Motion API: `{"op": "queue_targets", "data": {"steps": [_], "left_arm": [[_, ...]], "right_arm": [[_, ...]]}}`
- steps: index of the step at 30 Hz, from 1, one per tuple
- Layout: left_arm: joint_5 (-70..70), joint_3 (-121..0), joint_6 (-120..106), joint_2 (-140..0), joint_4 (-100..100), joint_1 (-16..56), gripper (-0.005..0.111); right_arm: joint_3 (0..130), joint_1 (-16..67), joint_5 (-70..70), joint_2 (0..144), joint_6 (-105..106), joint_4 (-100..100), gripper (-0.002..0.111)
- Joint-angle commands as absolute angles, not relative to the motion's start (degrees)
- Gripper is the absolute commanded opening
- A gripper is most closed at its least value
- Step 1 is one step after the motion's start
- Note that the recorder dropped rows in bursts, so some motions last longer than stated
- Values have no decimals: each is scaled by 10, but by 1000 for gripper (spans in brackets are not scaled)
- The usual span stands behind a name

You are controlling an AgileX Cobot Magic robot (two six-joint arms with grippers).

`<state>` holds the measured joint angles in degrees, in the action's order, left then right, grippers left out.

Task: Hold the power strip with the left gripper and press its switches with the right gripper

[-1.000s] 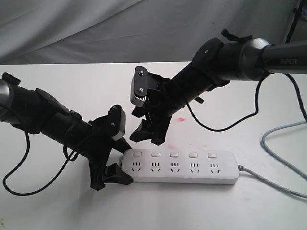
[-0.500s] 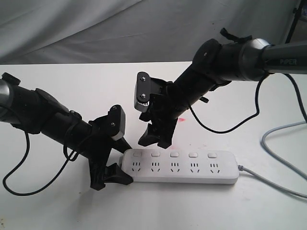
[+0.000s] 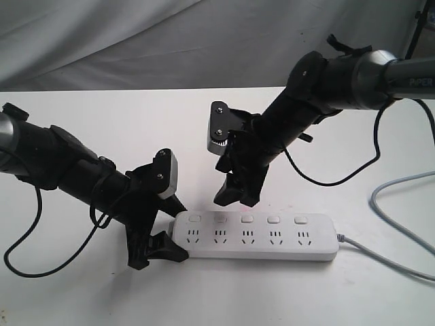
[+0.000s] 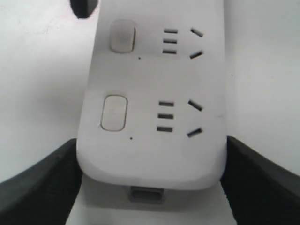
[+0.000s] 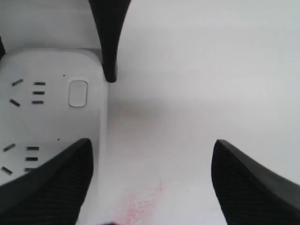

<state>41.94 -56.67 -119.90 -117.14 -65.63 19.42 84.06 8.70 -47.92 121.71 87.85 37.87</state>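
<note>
The long white power strip (image 3: 272,241) lies on the white table, its grey cord (image 3: 380,261) leaving at the right end. My left gripper (image 3: 175,231) is shut on the strip's left end, and in the left wrist view its black jaws press both sides of the strip (image 4: 150,154). The switches (image 3: 247,219) run along the far edge; two show close up (image 4: 114,113). My right gripper (image 3: 236,199) hangs open just above and behind the second and third switches, touching nothing. In the right wrist view its fingers (image 5: 56,183) stand wide apart over bare table beside the strip (image 5: 51,117), with one switch (image 5: 78,93) in sight.
A grey cable (image 3: 401,204) loops on the table at the far right. A black cable (image 3: 41,265) trails from the left arm. A faint pink stain (image 5: 140,204) marks the table under the right gripper. Grey cloth (image 3: 136,41) hangs behind the table.
My right gripper has moved to the right and down toward the strip's switch row, still open. The left gripper and the strip have not moved.
</note>
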Motion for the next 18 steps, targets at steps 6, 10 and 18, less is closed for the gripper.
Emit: {"op": "queue_targets", "data": {"steps": [6, 10, 18], "left_arm": [[404, -570, -1200, -1172, -659, 196, 0], [404, -570, -1200, -1172, -659, 196, 0], [404, -570, -1200, -1172, -659, 196, 0]], "right_arm": [[832, 86, -487, 1221, 887, 396, 66], [831, 86, -484, 1227, 890, 396, 66], [831, 86, -481, 1244, 893, 399, 66]]}}
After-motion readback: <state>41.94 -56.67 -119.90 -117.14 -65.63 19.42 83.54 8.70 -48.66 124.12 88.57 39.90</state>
